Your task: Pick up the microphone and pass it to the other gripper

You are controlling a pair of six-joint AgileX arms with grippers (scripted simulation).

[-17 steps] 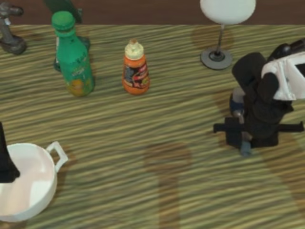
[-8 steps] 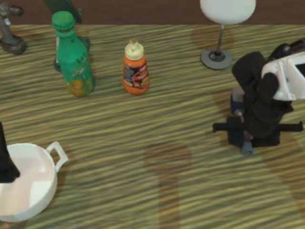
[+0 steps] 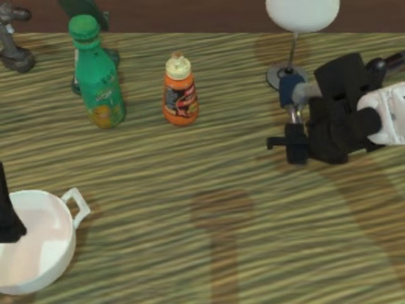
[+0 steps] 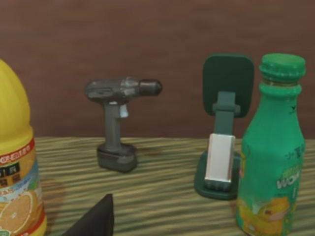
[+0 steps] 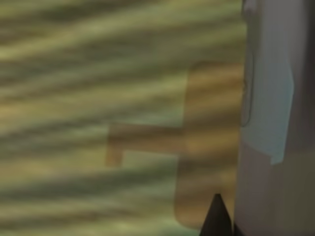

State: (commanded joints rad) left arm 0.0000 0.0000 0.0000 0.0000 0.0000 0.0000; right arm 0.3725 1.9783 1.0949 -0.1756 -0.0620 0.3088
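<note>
Gripping the microphone (image 3: 292,89), your right gripper (image 3: 295,130) has its fingers clamped on the grey handle, blue head pointing toward the white lamp (image 3: 299,16) and sitting just beside the lamp's round base. You see the mic lifted off the bench (image 3: 190,240), its shadow below in the right wrist view. Left of the lamp stand the orange bottle (image 3: 180,90) and green bottle (image 3: 96,73). Your left gripper (image 3: 7,218) hangs over the white pot (image 3: 39,244), far from the lamp; can't tell its fingers.
</note>
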